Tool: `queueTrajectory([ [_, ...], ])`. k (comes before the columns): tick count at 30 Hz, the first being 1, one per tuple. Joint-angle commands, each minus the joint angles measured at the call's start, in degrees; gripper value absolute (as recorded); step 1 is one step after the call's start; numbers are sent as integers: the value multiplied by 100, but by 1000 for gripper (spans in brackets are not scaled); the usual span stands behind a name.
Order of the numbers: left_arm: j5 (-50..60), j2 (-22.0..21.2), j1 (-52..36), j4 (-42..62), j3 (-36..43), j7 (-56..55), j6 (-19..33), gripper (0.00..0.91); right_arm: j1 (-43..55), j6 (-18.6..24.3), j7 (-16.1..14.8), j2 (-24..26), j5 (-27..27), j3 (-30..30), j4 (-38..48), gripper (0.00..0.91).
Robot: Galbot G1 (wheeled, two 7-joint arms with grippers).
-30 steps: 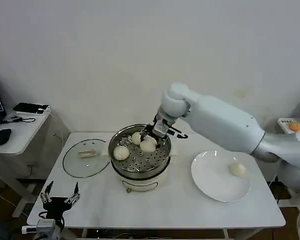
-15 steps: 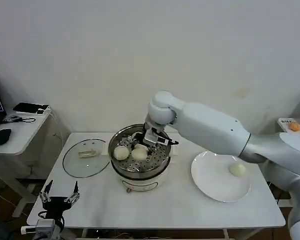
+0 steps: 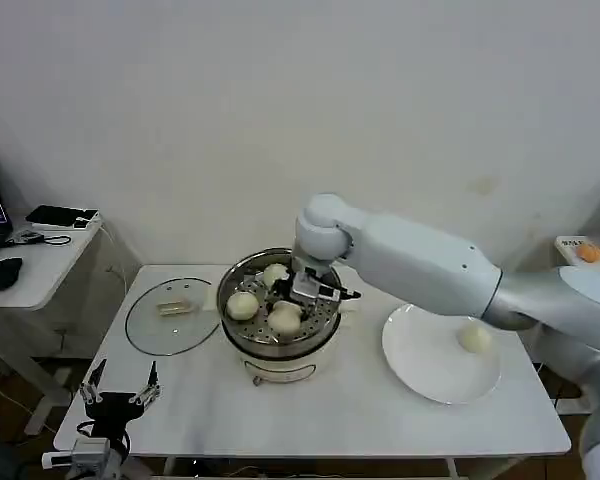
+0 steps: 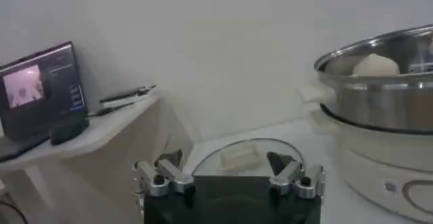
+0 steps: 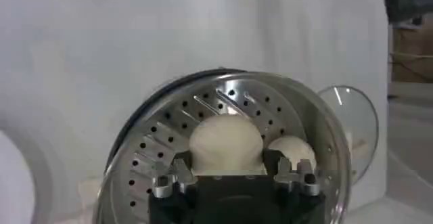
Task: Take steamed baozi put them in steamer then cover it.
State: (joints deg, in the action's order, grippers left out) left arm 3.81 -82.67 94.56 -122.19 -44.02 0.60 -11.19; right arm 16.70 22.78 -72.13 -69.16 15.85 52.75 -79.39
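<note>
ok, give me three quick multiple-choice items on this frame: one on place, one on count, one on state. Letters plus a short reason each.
1. Where does the clear round glass lid lie?
A. On the steamer
B. On the table, on the steamer's left
C. On the plate

2. How many pale cream-white baozi sit in the shiny round steel steamer?
A. One
B. Three
C. Four

3. What is the right gripper doing?
A. Fingers on either side of a baozi inside the steamer
B. Holding the lid
C. Parked off the table

Answers:
1 B: the lid lies flat on the white table, apart from the pot.
2 B: three buns are on the perforated tray; a fourth is on the flat white plate.
3 A: the right wrist view shows a bun between its fingers. The left gripper waits at the table's near left corner.
</note>
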Motion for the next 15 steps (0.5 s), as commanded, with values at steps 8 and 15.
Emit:
queueTrajectory([
  [8,-10,20,-22,44,-13,-4,1,907,-41,24,-86,22,56,86,-134,695],
  [15,-11,2,-54,82,-25,-10,1,907,-100,20,-78,56,9,138,-104,695],
])
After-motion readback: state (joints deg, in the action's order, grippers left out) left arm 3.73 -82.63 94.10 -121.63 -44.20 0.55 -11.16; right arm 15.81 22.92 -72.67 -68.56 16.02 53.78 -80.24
